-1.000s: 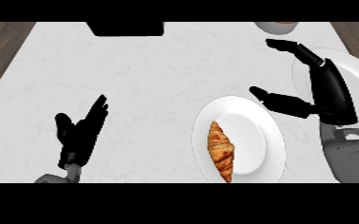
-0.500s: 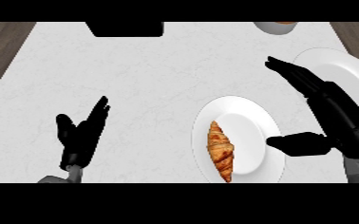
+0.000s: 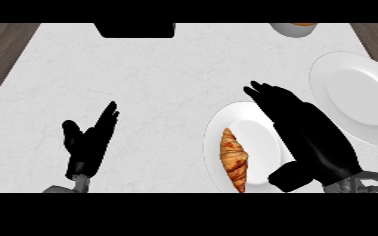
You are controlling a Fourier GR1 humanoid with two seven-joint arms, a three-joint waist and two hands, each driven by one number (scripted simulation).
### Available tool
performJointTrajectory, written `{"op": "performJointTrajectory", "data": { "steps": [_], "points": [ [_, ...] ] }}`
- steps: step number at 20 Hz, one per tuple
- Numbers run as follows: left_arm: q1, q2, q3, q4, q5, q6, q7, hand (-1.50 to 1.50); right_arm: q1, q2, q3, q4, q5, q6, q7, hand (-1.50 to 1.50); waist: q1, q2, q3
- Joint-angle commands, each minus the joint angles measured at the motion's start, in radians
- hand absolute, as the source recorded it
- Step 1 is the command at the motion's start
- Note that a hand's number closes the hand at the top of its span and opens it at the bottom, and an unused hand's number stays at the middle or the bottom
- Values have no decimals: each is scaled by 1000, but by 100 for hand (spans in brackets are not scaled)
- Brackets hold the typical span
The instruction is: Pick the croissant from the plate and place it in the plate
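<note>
A white, faintly marbled counter [image 3: 170, 80] is seen, smooth and flat. Two round, glossy white plates are set at the right: one near [image 3: 247, 122], one farther right [image 3: 347, 95], just apart. The near plate's right half is covered by the right hand [image 3: 310, 135], fingers straight, holding nothing. The left hand [image 3: 87, 145] rests open at the near left. A golden, ridged croissant [image 3: 234, 159] lies on the near plate's left part. A black box [image 3: 135, 29] and a rounded bowl [image 3: 294, 28] are cut off by the far edge.
</note>
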Motion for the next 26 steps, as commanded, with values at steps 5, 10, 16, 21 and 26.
{"op": "performJointTrajectory", "data": {
  "steps": [5,10,16,21,26],
  "points": [
    [53,10,24,-20,-15,-41,18,0,-33,179,143,93,185,63,151,-150,0,3,-1],
    [-9,-54,31,59,-41,-35,-3,0,60,248,231,115,284,52,194,-150,-9,4,-1],
    [33,-71,55,41,-77,-44,-10,0,112,305,195,113,300,111,183,-150,-7,3,-1],
    [3,-86,74,20,-84,-55,50,0,116,382,230,276,396,26,100,-150,-5,4,0],
    [-16,-88,86,7,-113,-67,62,0,149,376,255,286,507,21,119,-150,-7,4,0]
  ]
}}
